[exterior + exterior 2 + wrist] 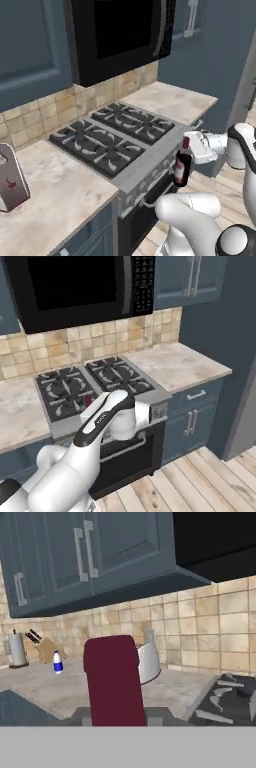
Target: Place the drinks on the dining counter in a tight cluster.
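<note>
My gripper point(189, 146) is shut on the neck of a tall dark red wine bottle point(182, 169), which hangs upright in the air just off the stove's front edge. In the hand view the wine bottle point(114, 682) stands large in the lower middle. A sliver of the wine bottle point(89, 401) peeks out behind my forearm in the right base view. Far off on the marble counter stands a small white water bottle with a blue label point(58, 662). The dining counter is out of view.
A black gas stove point(110, 137) sits under a black microwave point(120, 35), with marble counter on both sides. A toaster point(10, 177) stands at the left. A knife block point(45, 648) and a paper towel roll point(17, 649) stand near the water bottle. Wood floor point(200, 476) lies to the right.
</note>
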